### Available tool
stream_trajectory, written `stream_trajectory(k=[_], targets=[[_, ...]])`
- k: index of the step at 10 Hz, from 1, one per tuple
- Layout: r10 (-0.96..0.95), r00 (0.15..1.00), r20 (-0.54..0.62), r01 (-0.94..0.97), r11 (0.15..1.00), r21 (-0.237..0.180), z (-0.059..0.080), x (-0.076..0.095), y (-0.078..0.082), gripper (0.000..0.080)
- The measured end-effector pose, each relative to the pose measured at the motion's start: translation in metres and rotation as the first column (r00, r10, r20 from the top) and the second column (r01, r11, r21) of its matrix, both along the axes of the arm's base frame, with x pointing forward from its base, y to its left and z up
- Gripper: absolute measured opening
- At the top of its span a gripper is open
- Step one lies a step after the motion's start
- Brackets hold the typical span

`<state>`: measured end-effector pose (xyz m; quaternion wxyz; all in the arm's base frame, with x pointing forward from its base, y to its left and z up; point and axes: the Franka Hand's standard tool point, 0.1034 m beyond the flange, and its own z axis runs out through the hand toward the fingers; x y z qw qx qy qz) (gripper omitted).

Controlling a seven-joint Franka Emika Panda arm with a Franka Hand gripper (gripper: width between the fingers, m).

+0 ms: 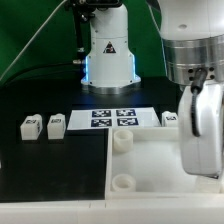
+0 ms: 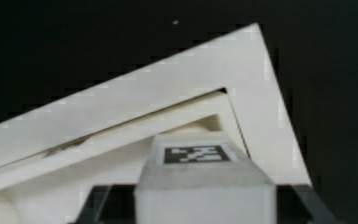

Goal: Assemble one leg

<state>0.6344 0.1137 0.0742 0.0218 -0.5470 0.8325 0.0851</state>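
In the wrist view my gripper [image 2: 197, 206] is shut on a leg [image 2: 197, 185], a white block with a black-and-white tag [image 2: 197, 153] on its face. Dark fingers [image 2: 108, 206] press its two sides. The leg hangs over a corner of the white table top [image 2: 247, 90]. In the exterior view the arm [image 1: 200, 120] stands over the right side of the table top [image 1: 150, 165] and hides the gripper. Two more legs [image 1: 29, 126] [image 1: 55, 126] lie at the exterior view's left. Another leg [image 1: 170, 118] shows partly beside the arm.
The marker board [image 1: 112, 118] lies behind the table top, in front of the robot base [image 1: 108, 55]. Two round sockets [image 1: 121, 141] [image 1: 121, 183] show along the table top's left edge. The table surface is black.
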Motion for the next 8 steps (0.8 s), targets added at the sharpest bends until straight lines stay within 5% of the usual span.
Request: stream_trajectory(k=[2,4,8], targets=[[0.033,0.999,0.001,-0.033,0.999,-0.001,-0.002,-0.002,0.001,0.0344],[0.035,0.999,0.0,-0.035,0.999,-0.001,-0.002,-0.002,0.002,0.0611],[0.054,0.999,0.004,-0.055,0.998,0.019,0.018,-0.018,0.019,0.0647]])
